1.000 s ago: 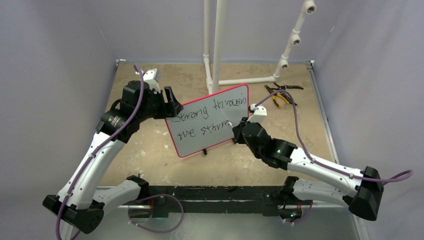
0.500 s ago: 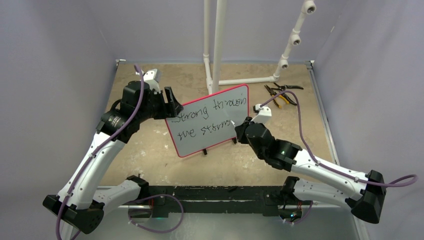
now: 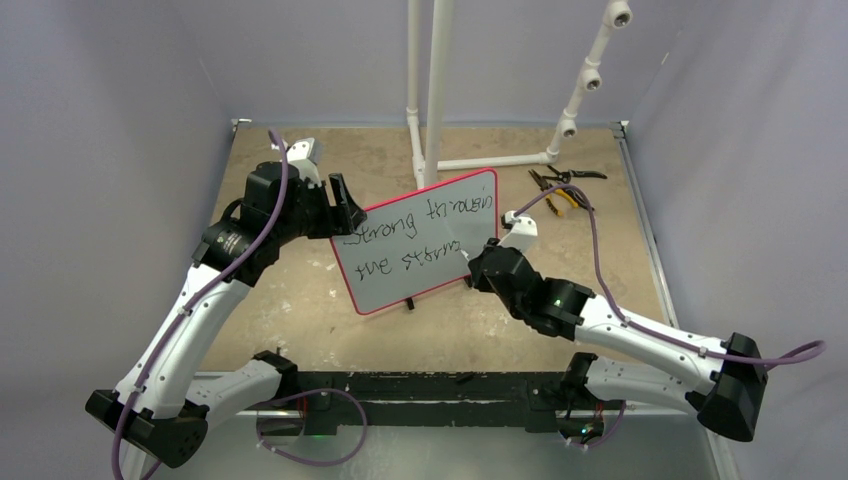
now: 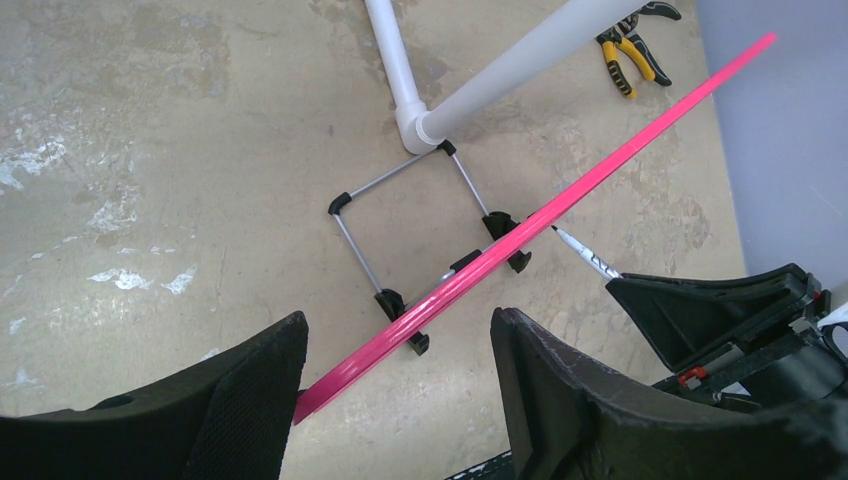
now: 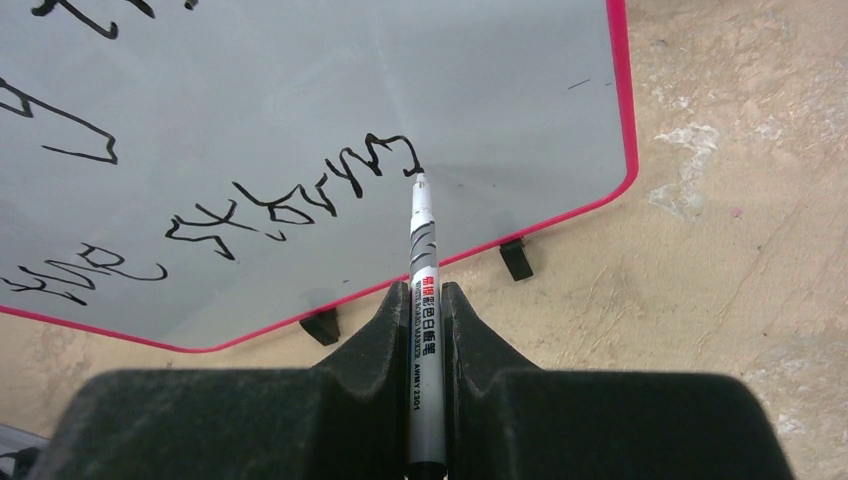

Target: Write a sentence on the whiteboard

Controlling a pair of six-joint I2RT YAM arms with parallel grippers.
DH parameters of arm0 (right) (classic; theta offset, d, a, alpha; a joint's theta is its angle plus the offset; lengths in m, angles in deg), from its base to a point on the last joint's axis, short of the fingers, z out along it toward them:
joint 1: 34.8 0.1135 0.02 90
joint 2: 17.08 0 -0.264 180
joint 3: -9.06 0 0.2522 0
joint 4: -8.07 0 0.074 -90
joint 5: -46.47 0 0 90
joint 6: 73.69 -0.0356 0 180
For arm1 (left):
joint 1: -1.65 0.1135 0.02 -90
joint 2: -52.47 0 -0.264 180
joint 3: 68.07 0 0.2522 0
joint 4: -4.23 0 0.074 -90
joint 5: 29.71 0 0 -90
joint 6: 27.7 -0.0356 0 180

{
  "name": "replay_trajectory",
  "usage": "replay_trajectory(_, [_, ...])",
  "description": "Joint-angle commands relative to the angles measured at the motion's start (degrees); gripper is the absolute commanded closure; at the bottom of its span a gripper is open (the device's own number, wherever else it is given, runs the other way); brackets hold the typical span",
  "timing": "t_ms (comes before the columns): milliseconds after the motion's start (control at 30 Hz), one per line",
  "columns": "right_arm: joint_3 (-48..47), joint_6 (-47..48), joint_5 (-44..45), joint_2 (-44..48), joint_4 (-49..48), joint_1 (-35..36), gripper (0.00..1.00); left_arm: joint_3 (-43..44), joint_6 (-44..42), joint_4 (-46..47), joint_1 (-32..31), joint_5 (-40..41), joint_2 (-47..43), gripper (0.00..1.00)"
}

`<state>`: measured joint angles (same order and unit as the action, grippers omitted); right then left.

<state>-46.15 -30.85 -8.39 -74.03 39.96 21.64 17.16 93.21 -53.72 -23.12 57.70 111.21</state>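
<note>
Pinching a marker (image 5: 422, 262) between pressed-together fingers, the right gripper (image 5: 424, 292) sets the pen tip against the whiteboard (image 5: 520, 90), at the last stroke of the sentence (image 5: 296, 200), near the board's lower corner. The sentence runs in two lines and looks all but complete, so the step in hand is judged to be finishing the final letter. To do it well, use light, even pressure, then lift straight off the board so that no stray tail is left.

The left gripper (image 4: 395, 335), jaws spread, straddles the board's opposite red edge without clamping it, and may brace the board against the pen's push.

The board stands tilted on black feet (image 5: 516, 258) and a wire stand (image 4: 392, 228). Beneath the board is a mottled tan table (image 3: 300, 300). Behind the board rises a white pipe frame (image 3: 437, 90), and pliers (image 3: 560, 188) lie off the board's far right corner. Grey walls (image 3: 100, 100) enclose all this.
</note>
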Motion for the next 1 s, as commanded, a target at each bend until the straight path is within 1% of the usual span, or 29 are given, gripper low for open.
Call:
replay_trajectory(0, [-0.6,-1.13,1.52,-1.08,-1.83,-0.28,1.0,0.6,0.99,0.59,-0.1,-0.93,-0.21,0.33])
replay_trajectory(400, [-0.61,-2.02,3.1,-1.51,-1.05,-0.34,1.0,0.78,0.53,0.59,-0.1,-0.75,0.41,0.33])
replay_trajectory(800, [-0.92,-1.45,3.57,-2.03,-2.27,-0.37,1.0,0.74,0.12,0.94,-0.1,-1.28,0.59,0.33])
replay_trajectory(900, [-1.46,-1.47,3.63,-1.25,-1.35,-0.37,1.0,0.91,-0.25,1.15,-0.1,-1.19,0.42,0.32])
replay_trajectory(967, [-2.78,-1.98,3.62,-0.52,1.04,-0.37,1.0,1.44,-1.56,1.57,-0.1,-1.51,0.14,0.3])
